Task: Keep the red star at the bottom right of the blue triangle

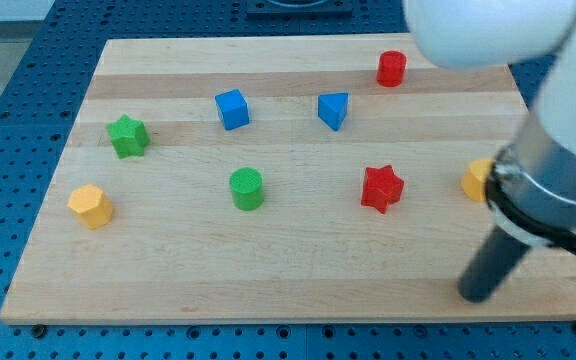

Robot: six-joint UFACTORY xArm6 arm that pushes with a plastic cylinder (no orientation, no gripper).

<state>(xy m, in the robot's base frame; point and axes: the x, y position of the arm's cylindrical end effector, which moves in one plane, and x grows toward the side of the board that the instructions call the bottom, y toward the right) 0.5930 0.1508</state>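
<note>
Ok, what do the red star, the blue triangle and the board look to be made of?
Red star and blue triangle: probably moulded plastic, going by the solid uniform colour and soft sheen, though painted wood can't be ruled out. Board: light wood with a smooth matt finish, showing grain lines and joined planks. My tip sits right of and below the star.

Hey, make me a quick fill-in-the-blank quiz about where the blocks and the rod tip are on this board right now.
1. The red star lies toward the view's bottom right of the blue ____.
2. My tip rests to the view's bottom right of the red star, not ____ any block.
3. The block nearest the view's top edge is the ____ cylinder.
4. The green star sits left of the blue ____.

Missing words: triangle; touching; red; cube
</note>
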